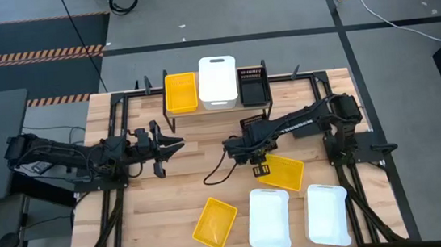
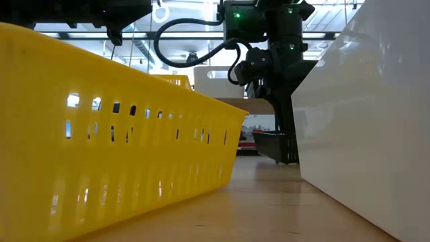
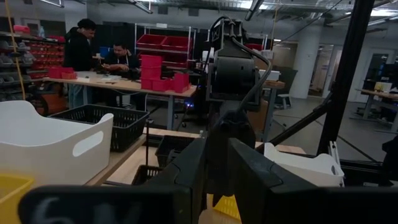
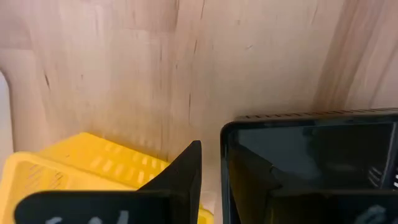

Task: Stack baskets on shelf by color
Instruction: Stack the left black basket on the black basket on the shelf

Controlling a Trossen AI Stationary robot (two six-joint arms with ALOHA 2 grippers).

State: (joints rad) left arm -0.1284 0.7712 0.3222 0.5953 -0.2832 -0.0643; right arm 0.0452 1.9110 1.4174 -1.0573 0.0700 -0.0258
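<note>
The shelf holds only one yellow basket, one white basket and one black basket, while two white baskets and two yellow baskets lie unsorted on the table, and the right claw stands part open at the rim of a second black basket near mid-table, with the left claw waiting nearby.

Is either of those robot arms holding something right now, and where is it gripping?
No. The right gripper stands part open at the rim of a black basket, not gripping it. The left gripper holds nothing.
</note>
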